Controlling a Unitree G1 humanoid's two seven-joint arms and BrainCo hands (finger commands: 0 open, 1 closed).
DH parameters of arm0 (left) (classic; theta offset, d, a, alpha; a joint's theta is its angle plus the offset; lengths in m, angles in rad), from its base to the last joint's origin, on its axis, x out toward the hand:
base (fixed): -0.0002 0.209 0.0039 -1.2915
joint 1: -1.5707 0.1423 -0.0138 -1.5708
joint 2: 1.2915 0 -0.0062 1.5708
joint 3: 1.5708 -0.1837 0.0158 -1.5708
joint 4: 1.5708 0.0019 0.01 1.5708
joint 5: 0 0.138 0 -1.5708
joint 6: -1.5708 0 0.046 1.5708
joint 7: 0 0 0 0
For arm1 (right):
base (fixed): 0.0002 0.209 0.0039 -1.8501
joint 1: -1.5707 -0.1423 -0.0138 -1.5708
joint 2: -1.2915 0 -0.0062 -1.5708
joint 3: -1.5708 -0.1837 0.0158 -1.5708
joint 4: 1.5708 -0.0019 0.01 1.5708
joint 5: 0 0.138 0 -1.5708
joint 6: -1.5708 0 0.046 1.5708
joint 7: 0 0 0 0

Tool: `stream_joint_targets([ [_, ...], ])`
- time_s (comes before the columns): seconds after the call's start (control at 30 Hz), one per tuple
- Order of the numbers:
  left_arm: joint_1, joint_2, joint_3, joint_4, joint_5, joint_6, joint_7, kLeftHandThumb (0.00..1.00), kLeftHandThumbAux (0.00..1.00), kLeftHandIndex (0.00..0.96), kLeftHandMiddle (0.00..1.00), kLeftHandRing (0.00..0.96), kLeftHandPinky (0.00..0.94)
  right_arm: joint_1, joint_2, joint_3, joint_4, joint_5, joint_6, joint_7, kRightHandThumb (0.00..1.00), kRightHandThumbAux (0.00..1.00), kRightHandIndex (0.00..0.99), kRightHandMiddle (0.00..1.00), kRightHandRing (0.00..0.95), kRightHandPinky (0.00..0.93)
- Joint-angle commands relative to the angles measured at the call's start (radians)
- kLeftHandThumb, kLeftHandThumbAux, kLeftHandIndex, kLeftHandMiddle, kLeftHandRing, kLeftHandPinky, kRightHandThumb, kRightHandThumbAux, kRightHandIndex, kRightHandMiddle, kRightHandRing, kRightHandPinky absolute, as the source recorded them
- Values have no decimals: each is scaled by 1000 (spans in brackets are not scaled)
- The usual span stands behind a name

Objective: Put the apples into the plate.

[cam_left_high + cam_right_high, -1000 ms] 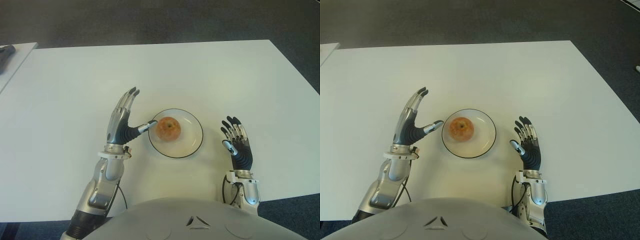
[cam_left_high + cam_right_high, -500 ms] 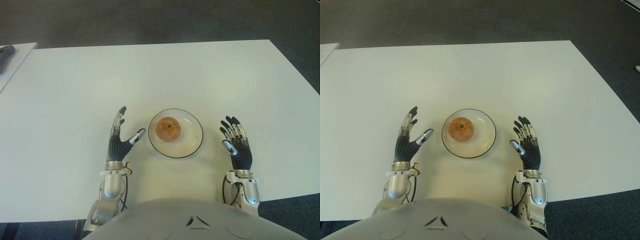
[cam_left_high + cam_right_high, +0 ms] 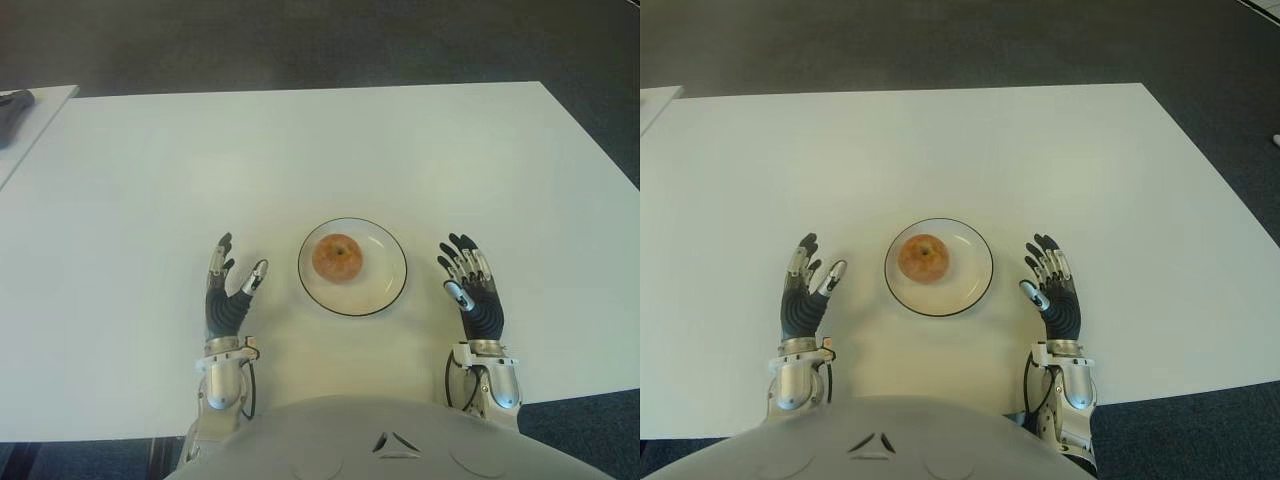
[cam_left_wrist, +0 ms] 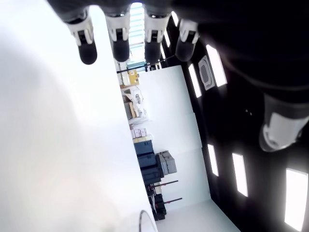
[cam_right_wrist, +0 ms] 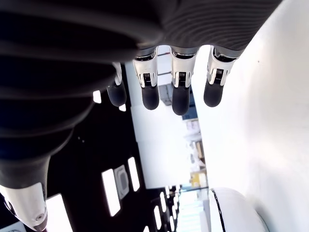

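- The apple [image 3: 337, 257] is round, with a matt skin of orange-red fading to yellow and a small dimple at the stem; it sits inside the plate, a little left of the plate's middle.
- The plate [image 3: 385, 290] is a shallow white disc, smooth and glossy, edged with a thin dark line; it lies flat on the table toward the near edge, between the two hands.
- The table [image 3: 300, 150] is a broad white slab with a plain, even top; dark carpet shows beyond its far and right edges.
- The left hand [image 3: 227, 296] shows just left of the plate, apart from it; its dark ribbed palm faces inward, fingers [image 4: 119, 42] straight and slightly fanned, thumb angled toward the plate; it holds nothing.
- The right hand [image 3: 474, 294] shows just right of the plate, likewise clear of the rim; its fingers [image 5: 179, 93], silver-jointed with dark rounded tips, extend loosely side by side; it grips nothing.
- Both forearms, in brushed metal, rise from the near table edge.
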State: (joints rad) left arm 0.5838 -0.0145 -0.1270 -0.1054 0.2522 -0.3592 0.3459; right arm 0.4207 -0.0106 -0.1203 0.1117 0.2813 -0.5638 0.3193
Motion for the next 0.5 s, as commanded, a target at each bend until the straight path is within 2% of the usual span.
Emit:
stream_joint_targets([
  [0.03, 32, -29, -16, 49, 19, -32, 19, 15, 490, 63, 80, 74, 83, 23, 1, 2, 24, 12, 37, 5, 236, 630, 93, 117, 113, 134],
  [0.5, 69, -52, -16, 75, -14, -65, -10, 26, 495, 61, 72, 66, 89, 24, -13, 0, 25, -2, 16, 20, 213, 640, 84, 95, 90, 110],
])
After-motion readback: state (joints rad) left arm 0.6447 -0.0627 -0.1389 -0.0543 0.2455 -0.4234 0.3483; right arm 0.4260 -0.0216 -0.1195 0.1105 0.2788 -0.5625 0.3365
